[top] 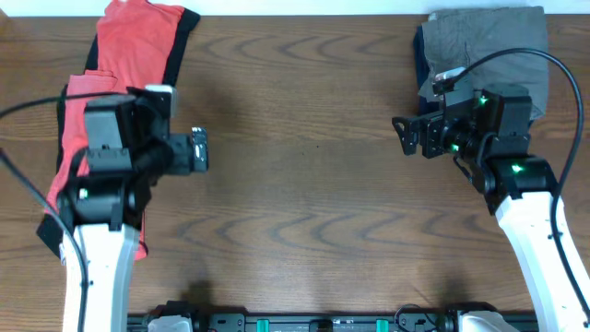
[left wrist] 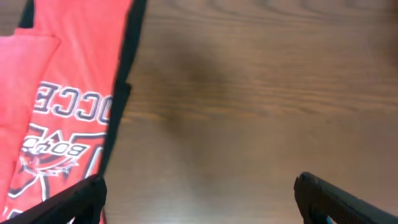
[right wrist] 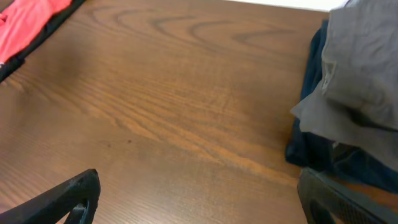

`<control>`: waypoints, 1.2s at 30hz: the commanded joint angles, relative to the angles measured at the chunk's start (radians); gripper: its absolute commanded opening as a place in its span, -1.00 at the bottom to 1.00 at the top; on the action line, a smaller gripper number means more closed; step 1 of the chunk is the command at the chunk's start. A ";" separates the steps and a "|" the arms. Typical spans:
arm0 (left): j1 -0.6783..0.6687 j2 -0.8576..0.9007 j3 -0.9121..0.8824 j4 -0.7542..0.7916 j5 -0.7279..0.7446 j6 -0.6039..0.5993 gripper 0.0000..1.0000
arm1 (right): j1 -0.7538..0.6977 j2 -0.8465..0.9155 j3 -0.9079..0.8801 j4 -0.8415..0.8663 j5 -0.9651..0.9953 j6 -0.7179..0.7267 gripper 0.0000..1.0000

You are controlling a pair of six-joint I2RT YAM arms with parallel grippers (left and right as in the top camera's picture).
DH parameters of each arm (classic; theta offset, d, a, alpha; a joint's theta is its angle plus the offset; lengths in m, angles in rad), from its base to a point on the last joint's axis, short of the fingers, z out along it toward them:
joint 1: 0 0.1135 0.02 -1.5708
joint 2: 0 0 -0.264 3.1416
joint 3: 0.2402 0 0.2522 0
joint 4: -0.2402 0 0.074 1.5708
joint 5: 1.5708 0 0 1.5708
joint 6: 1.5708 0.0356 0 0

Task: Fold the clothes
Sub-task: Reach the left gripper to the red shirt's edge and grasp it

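The coral-red T-shirt [top: 129, 46] lies along the table's left side, on top of a black garment [top: 187, 28] whose edge shows beside it. My left arm hangs over this pile. In the left wrist view the T-shirt's [left wrist: 68, 81] white-and-black lettering and mascot print face up, with the black garment's [left wrist: 127, 56] strip along its right edge. My left gripper [left wrist: 199, 193] [top: 198, 150] is open above bare wood just right of the shirt and holds nothing. My right gripper [top: 404, 136] [right wrist: 199, 193] is open over bare table at the right, also with nothing in it.
A folded stack, a grey garment [top: 493, 41] over a navy one [right wrist: 323, 149], sits at the back right corner, close beside my right gripper. The brown wooden table [top: 304, 184] stretches between the two arms. The red shirt's [right wrist: 31, 22] edge shows far left in the right wrist view.
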 commanded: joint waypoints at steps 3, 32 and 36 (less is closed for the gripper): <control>0.162 0.105 0.015 0.090 -0.001 -0.095 0.96 | 0.006 0.027 0.024 -0.011 -0.072 -0.001 0.99; 0.744 0.621 0.015 0.398 -0.085 0.172 0.99 | 0.084 0.232 0.023 -0.029 -0.081 -0.001 0.94; 0.780 0.654 0.015 0.415 -0.040 0.177 1.00 | 0.085 0.233 0.023 -0.029 -0.081 -0.001 0.93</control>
